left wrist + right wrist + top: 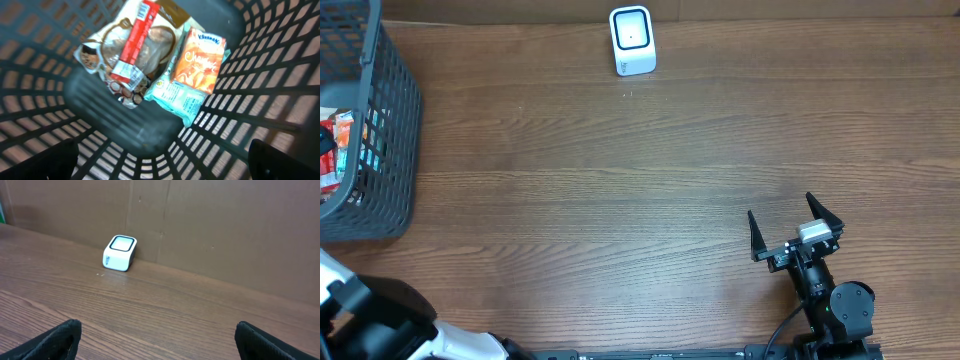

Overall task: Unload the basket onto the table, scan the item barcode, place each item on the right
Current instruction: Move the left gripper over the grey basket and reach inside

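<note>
The left gripper (161, 150) hangs spread and empty over the basket (280, 75), with the orange carton (200, 60) below and slightly ahead. The right gripper (781, 208), equally spread and empty, sits well apart.

A small white scanner (120, 253) with a dark-rimmed window on its slanted top stood on the wooden desk (165, 305), at its far edge and just beside a plain brown wall (225, 235). The right claw (160, 340) was spread wide. Its two dark fingertips (60, 339) showed only in the bottom corners of the frame, well apart from the scanner. The desk's grain ran between them.
</note>
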Robot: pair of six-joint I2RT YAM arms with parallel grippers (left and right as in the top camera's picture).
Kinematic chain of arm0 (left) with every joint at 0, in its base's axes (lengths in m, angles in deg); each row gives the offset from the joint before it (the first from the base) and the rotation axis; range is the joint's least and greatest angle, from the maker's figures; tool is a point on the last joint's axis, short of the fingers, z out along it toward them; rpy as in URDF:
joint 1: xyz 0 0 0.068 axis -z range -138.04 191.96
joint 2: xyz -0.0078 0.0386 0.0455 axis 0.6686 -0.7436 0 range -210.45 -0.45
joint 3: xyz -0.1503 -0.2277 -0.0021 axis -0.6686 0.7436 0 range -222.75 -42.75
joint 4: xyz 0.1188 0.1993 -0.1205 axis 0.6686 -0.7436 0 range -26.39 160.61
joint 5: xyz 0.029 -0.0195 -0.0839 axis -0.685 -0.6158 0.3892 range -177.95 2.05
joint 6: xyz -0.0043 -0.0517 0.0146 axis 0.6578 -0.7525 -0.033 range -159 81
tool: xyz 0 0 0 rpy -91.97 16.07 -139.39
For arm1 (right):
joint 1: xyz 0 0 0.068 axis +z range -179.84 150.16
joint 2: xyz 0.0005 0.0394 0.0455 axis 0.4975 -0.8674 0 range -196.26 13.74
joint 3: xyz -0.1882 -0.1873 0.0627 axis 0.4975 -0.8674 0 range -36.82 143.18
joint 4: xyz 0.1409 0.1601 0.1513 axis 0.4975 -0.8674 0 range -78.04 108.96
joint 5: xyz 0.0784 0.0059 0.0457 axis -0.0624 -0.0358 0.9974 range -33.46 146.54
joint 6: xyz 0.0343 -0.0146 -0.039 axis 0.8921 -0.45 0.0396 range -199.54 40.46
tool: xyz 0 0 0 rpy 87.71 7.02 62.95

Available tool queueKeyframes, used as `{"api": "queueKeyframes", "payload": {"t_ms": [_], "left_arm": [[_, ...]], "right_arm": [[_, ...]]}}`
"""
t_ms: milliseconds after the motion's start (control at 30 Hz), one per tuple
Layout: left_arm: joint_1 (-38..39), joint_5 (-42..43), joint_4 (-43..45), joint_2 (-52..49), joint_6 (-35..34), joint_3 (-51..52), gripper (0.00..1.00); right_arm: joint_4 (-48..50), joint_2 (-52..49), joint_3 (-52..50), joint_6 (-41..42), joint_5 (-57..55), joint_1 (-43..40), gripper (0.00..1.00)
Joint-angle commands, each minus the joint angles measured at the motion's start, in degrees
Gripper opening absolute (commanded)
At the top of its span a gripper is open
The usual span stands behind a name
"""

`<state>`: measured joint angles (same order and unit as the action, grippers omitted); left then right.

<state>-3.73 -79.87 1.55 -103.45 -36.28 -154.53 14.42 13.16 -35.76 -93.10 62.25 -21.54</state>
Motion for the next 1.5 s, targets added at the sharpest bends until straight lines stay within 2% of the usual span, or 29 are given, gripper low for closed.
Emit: {"api": "queueKeyframes", "payload": {"t_ms": [0, 333, 900, 1200, 1333, 1467], "left_arm": [[0.0, 2.8, 0.0, -2.8, 3.5, -0.9, 1.00], [0.0, 9.7, 2.2, -10.1, 9.8, -0.9, 1.00], [2.2, 10.0, 7.0, -20.0, 14.0, -0.9, 1.00], [3.1, 7.7, 7.5, -23.0, 14.0, -0.9, 1.00], [3.1, 6.1, 7.6, -23.2, 12.5, -0.8, 0.95], [3.1, 5.6, 7.7, -23.3, 12.4, -0.8, 0.82]], "right_arm": [[0.3, 0.4, -0.6, 0.0, -0.1, 0.0, 1.00], [0.3, 0.4, -0.6, 0.0, -0.1, 0.0, 1.00], [0.3, 0.4, -0.6, 0.0, -0.1, 0.0, 1.00], [0.3, 0.4, -0.6, 0.0, -0.1, 0.0, 1.00], [0.3, 0.4, -0.6, 0.0, -0.1, 0.0, 1.00], [0.3, 0.4, -0.6, 0.0, -0.1, 0.0, 1.00]]}}
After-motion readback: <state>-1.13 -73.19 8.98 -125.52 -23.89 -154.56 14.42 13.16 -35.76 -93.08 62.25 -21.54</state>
